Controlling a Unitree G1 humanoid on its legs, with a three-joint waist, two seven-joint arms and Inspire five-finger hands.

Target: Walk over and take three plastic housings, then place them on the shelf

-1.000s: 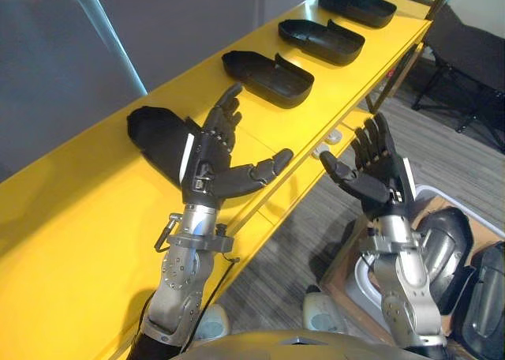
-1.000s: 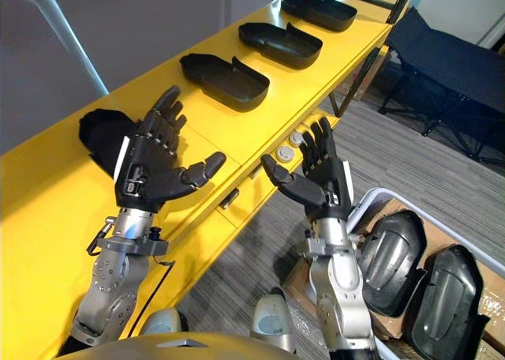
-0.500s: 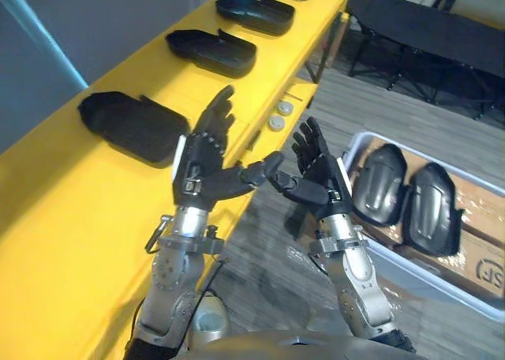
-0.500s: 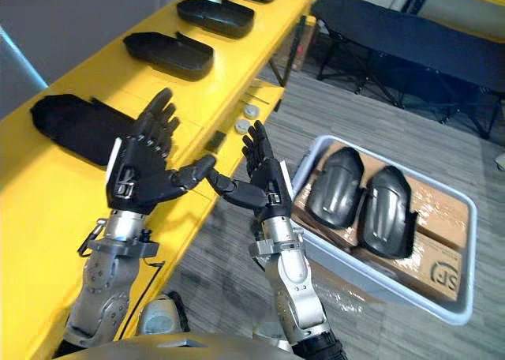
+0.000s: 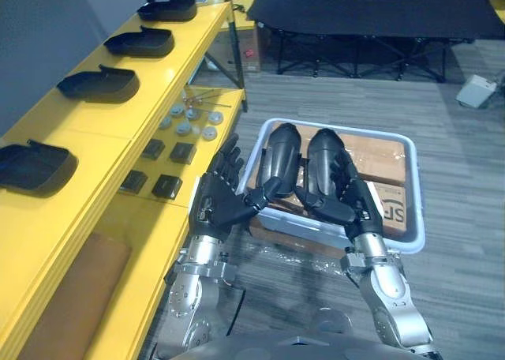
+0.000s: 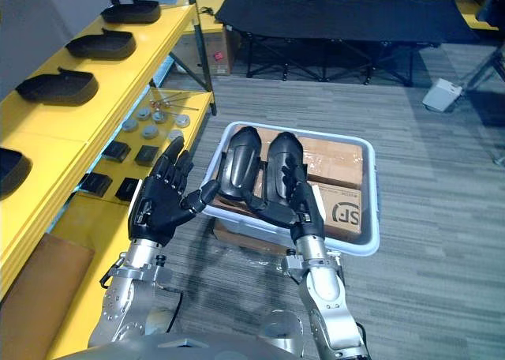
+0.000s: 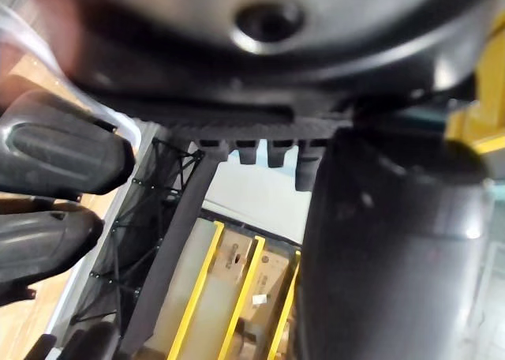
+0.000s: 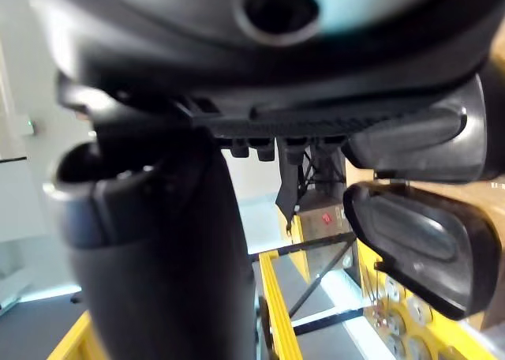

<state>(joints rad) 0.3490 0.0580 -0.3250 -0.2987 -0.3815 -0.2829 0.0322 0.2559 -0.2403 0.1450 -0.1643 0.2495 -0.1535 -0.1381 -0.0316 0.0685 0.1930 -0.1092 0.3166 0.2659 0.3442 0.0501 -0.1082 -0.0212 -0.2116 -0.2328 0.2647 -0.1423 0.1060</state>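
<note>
Left hand (image 5: 215, 210) spread wide at the lower middle of the frame, holds nothing. Right hand (image 5: 353, 204) just to the right of it, fingers straight and apart too, also empty, palms turned toward each other. Just past both hands, a white bin (image 6: 375, 206) on the floor in the middle of the frame, with a brown box (image 5: 379, 151) inside. On top of that box, two black plastic housings close side by side: left housing (image 5: 280, 159) and right housing (image 5: 322, 159). Both round side up, long way running from the top of the frame down to the bottom and leaning a little, lower ends partly hidden behind the hands. Up the left side of the frame, a yellow shelf (image 5: 87, 127) with four more housings in a row: lowest shelf housing (image 5: 35, 166), second shelf housing (image 5: 99, 82), third shelf housing (image 5: 142, 40) and top shelf housing (image 5: 168, 9). All four hollow side up, long way running left to right across the frame. Looks like some putting-away is done, but hard to say how many of the three. Looks like pick-up time now: nothing grabbed yet, two waiting in the bin, then a carry over to the shelf.
</note>
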